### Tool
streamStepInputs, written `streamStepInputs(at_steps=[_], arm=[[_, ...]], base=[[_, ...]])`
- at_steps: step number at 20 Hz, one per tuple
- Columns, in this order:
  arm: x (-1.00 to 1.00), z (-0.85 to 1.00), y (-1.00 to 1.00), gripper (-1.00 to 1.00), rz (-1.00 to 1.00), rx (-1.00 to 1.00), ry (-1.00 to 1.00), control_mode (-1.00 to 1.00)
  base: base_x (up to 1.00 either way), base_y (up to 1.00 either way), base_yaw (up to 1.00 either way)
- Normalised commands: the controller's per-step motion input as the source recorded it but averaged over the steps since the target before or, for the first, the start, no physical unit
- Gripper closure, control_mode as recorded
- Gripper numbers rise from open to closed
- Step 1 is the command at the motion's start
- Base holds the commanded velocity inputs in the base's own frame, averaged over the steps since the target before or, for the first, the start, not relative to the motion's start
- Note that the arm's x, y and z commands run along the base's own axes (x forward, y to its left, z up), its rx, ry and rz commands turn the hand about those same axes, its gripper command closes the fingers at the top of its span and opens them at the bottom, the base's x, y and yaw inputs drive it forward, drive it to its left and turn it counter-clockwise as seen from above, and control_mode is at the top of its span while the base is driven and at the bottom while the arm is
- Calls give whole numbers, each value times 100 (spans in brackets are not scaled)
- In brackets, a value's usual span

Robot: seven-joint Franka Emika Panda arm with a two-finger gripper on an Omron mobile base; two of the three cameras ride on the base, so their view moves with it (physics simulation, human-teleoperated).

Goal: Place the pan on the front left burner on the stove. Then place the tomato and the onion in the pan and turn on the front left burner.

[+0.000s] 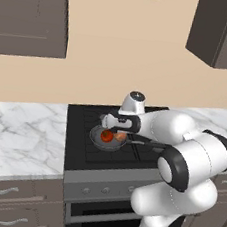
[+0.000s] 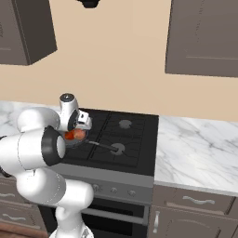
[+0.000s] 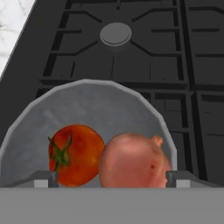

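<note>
Onion [image 3: 133, 159] and tomato [image 3: 75, 154] touching in pan [image 3: 87, 100], beneath released end effector [image 3: 111, 178].

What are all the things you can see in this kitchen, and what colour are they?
pan: one, dark grey, on the stove's front left, long handle pointing right.
tomato: one, red, in the pan.
onion: one, pale pink-orange, in the pan, touching the tomato.
stove: one, black, grey front panel with knobs.
counter: white marble, either side of the stove.
cabinets: brown, above and below.
gripper: one, fingers wide apart, over the pan.
</note>
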Motion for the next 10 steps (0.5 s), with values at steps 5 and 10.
streamStepInputs(at_steps=[5,10], arm=[[0,1,0,-100,0,0,0,-100],[-6,16,0,-100,0,0,0,-100]], base=[[0,0,0],[0,0,0]])
